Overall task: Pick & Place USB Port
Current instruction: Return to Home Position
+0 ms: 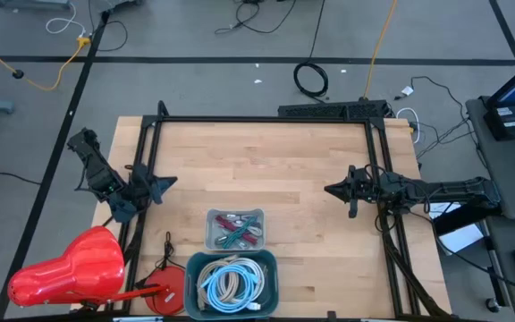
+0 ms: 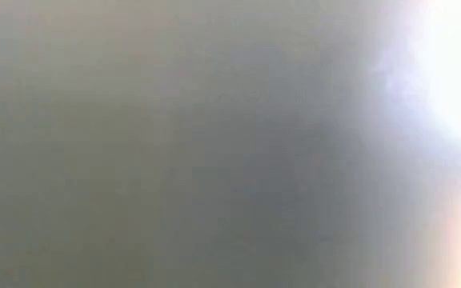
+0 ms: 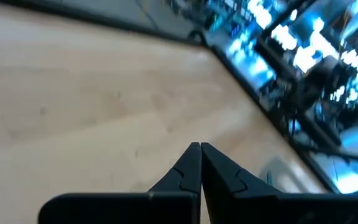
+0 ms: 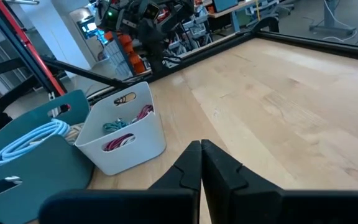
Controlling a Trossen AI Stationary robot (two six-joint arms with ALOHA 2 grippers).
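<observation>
1 small gray plastic bin (image 4: 151, 134), holding red and teal cables (image 4: 114, 126). 1 teal-blue plastic bin (image 4: 36, 168) just beside it, holding pale blue and white cables (image 4: 33, 140). Left gripper (image 1: 170, 182), right gripper (image 1: 329, 190): flanking gray bin, well apart, fingers together.

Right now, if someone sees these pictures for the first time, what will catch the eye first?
Two bins at the near edge of the table stand out: the blue bin full of coiled pale cables, and next to it, toward the table's middle, the gray bin with red and teal cables. Both arms are at the sides, left gripper and right gripper shut and empty. A bright red object lies off the near left corner.
</observation>
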